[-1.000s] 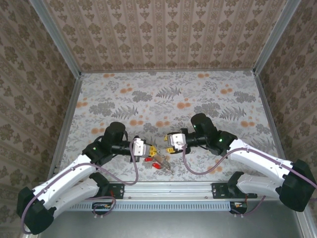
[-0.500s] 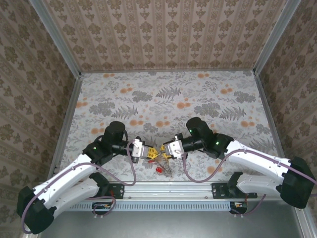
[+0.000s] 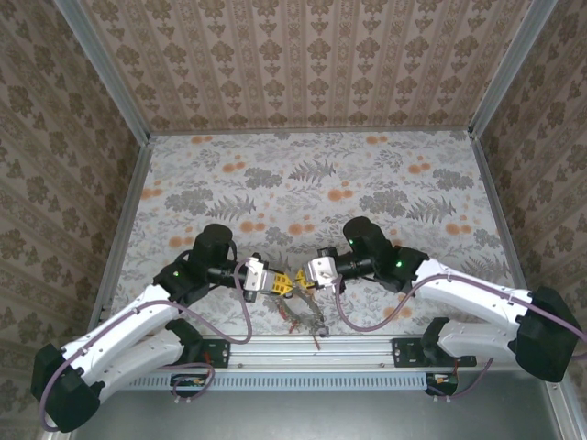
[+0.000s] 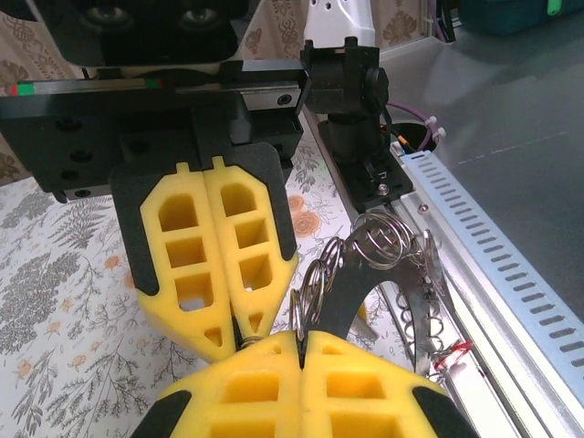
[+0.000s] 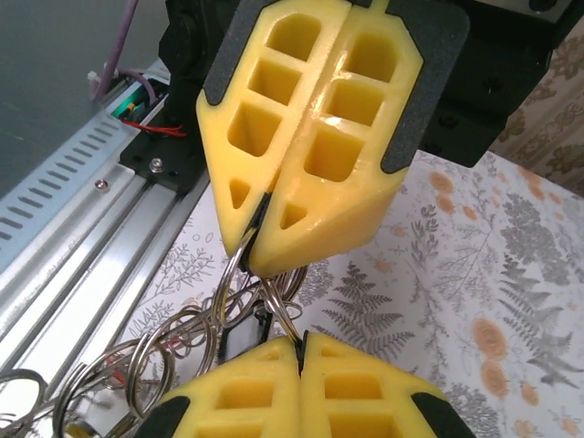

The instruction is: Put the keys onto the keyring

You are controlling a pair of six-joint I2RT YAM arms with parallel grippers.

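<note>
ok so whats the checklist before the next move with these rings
1. left pincer shut on the metal rings: ok
2. right pincer shut on the same bunch: ok
3. keyring picked out from the bunch: cannot tell, the rings overlap
4. room between the two pincer tips to work: not ok, they sit almost tip to tip
5. bunch clear of the front rail: not ok, in the top view it dangles right at the rail edge and could snag
</note>
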